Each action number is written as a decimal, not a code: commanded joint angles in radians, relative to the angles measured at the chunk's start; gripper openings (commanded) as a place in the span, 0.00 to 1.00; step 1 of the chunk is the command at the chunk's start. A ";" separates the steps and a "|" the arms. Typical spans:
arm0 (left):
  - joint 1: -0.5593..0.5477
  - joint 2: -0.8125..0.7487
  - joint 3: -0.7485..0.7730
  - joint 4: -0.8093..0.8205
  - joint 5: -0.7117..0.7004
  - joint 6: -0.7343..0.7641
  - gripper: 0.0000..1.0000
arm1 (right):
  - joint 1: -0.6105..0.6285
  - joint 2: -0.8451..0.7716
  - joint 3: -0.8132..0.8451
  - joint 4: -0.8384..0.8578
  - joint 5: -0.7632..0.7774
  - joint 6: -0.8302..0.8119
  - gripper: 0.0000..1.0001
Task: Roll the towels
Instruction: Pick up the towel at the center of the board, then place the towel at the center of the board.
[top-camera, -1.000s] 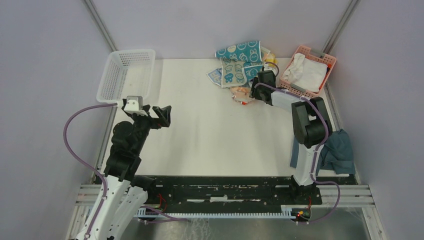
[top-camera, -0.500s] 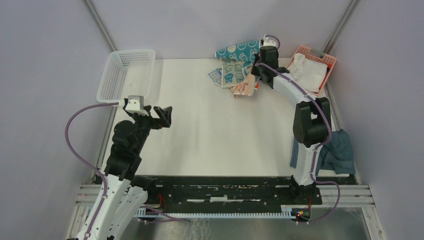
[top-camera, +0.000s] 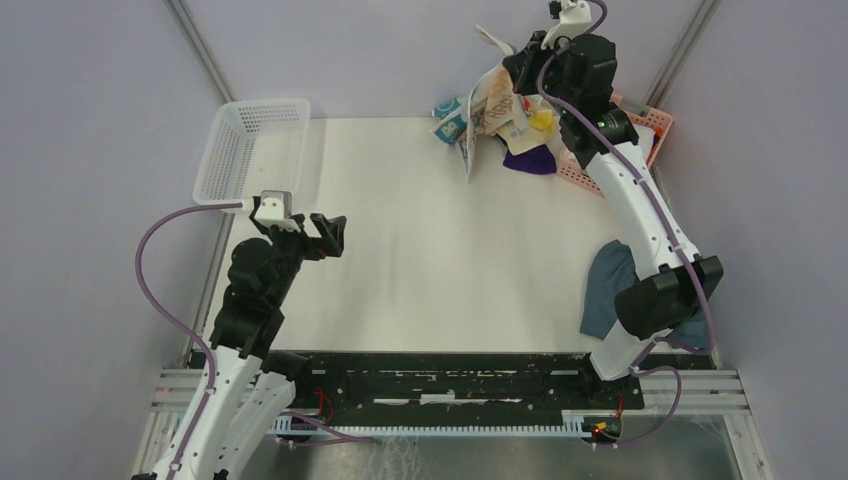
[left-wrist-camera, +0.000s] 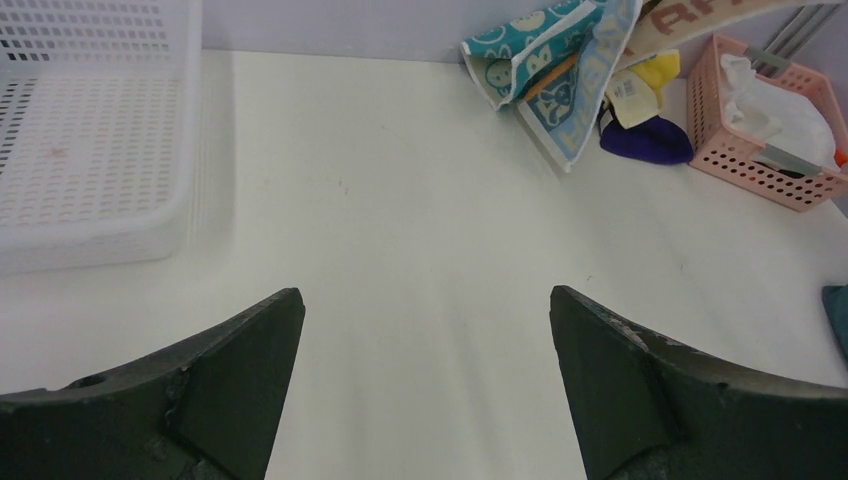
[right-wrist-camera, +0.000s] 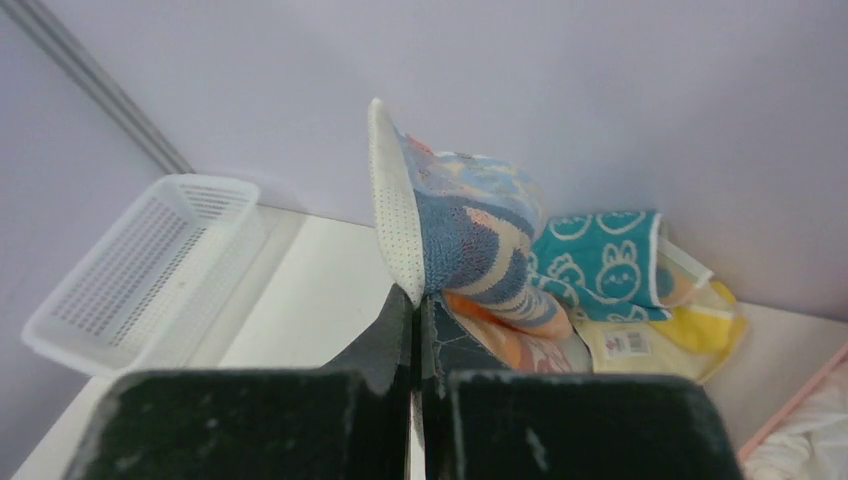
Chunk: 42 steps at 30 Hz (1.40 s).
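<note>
The white table (top-camera: 430, 250) fills most of the top view, with the two arms bolted at its near edge. A white mesh basket (top-camera: 250, 150) stands at the far left corner, and a dull blue-grey cloth (top-camera: 605, 285) lies crumpled at the right edge beside the right arm's base. A pink basket (left-wrist-camera: 760, 165) sits at the far right corner with a white cloth (left-wrist-camera: 780, 105) inside it. The towels are gathered at the far edge, just left of the pink basket. The peach-orange printed towel (right-wrist-camera: 470, 240) is held up off the table, hanging in front of the back wall. The teal towel with white rabbit faces (left-wrist-camera: 500, 55) is bunched against it on the left, partly raised, one edge reaching down to the table; whether it is caught in the grip I cannot tell. The pale yellow towel (top-camera: 541, 121) with a small label lies close beside them, and the deep purple towel (left-wrist-camera: 648, 140) lies on the table below it, near the pink basket. The right gripper (right-wrist-camera: 417, 310) is raised high at the far edge, its jaws clenched together on a fold of the peach-orange printed towel. The left gripper (left-wrist-camera: 425, 300) hovers over the left half of the table, jaws spread wide with nothing between them, well apart from the towels.
</note>
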 joint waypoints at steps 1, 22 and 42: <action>0.004 0.006 0.023 0.019 0.026 -0.040 0.99 | 0.051 -0.067 0.061 -0.019 -0.110 -0.040 0.01; 0.004 0.032 0.050 -0.023 0.004 -0.043 0.99 | 0.228 0.033 0.283 -0.060 -0.317 0.058 0.01; -0.002 0.280 0.114 -0.058 0.183 -0.161 1.00 | 0.135 -0.467 -0.558 -0.335 0.460 0.142 0.01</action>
